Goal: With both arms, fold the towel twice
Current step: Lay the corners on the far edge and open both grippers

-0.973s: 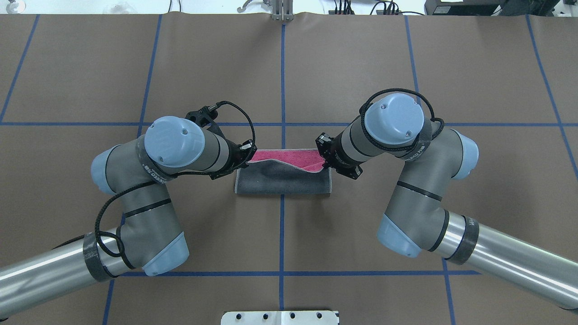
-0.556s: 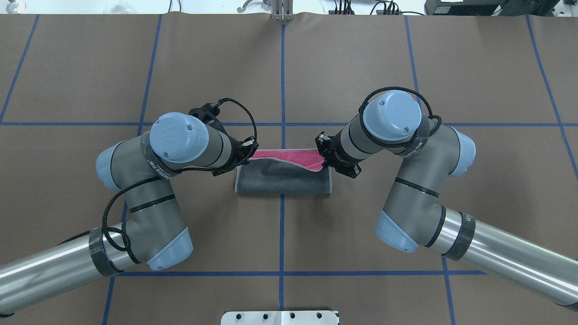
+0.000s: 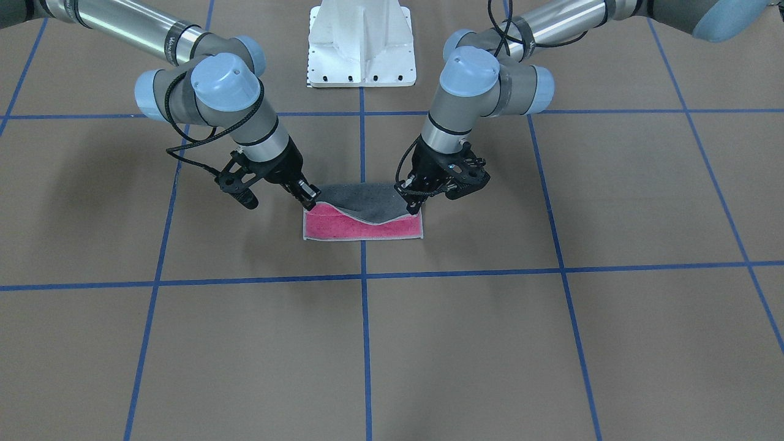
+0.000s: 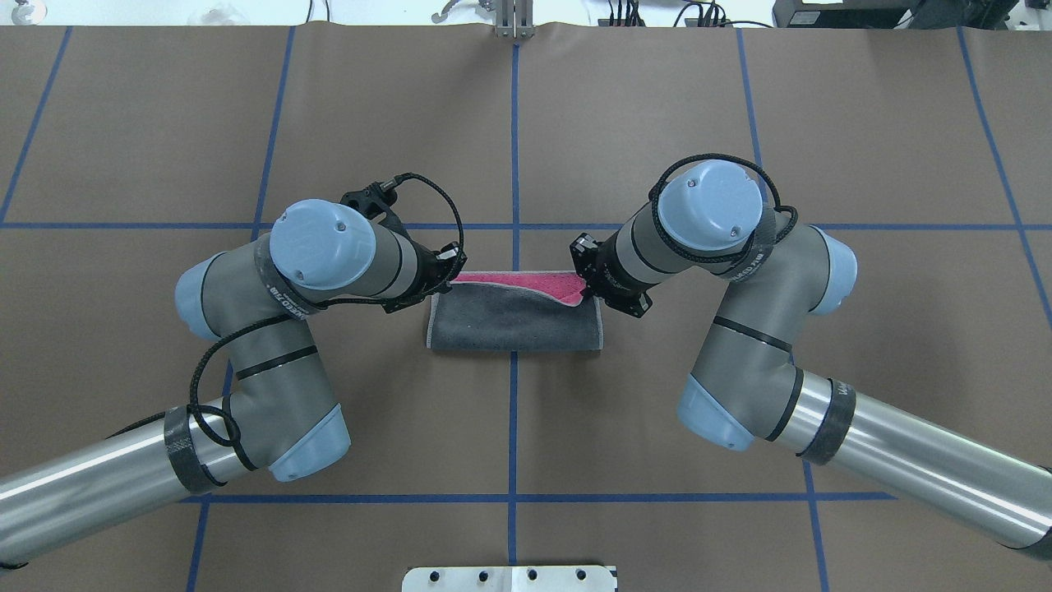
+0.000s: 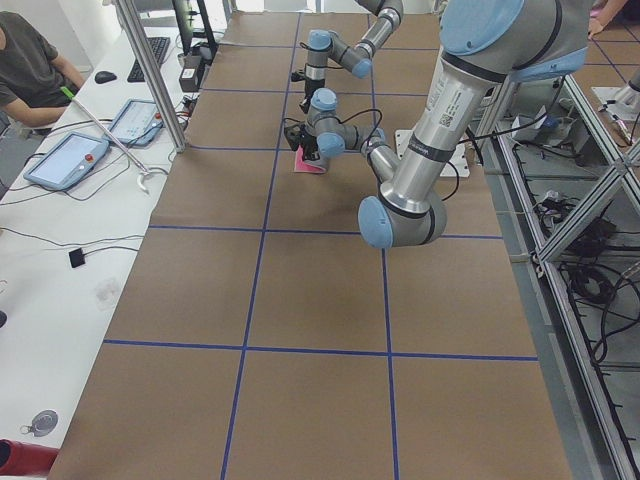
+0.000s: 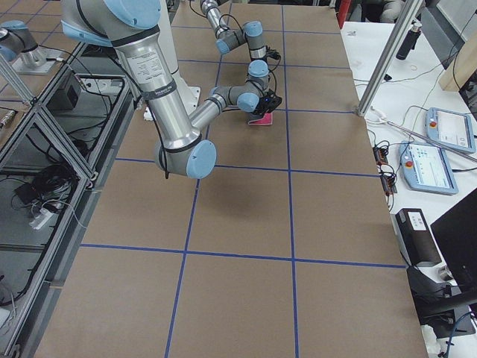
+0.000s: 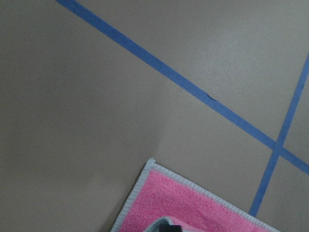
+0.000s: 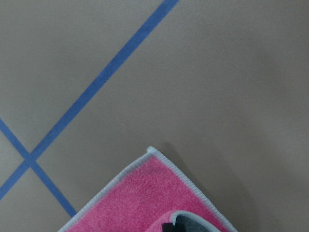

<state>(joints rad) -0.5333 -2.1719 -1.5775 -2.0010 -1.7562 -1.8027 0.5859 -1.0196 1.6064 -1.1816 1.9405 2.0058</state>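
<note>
The towel (image 4: 514,325) lies at the table's middle, half folded: its dark grey flap (image 3: 367,199) covers most of the pink face (image 3: 361,228), leaving a narrow pink strip (image 4: 526,281) along the far edge. My left gripper (image 4: 448,284) is shut on the flap's left corner, and my right gripper (image 4: 587,289) is shut on its right corner. Both hold the flap's edge slightly off the pink layer; it sags between them. In the front-facing view the left gripper (image 3: 411,202) is on the right and the right gripper (image 3: 310,199) on the left. Each wrist view shows a pink corner (image 7: 193,208) (image 8: 145,198).
The brown table mat carries a grid of blue tape lines (image 4: 514,148). The white pedestal base (image 3: 361,43) stands at the robot's edge. In the exterior left view a person (image 5: 25,60) sits at a white bench with tablets (image 5: 65,160) beyond the table's far edge.
Both grippers have carried the grey flap's edge farther from the robot, toward the towel's far edge. The pink strip showing has become narrower.
</note>
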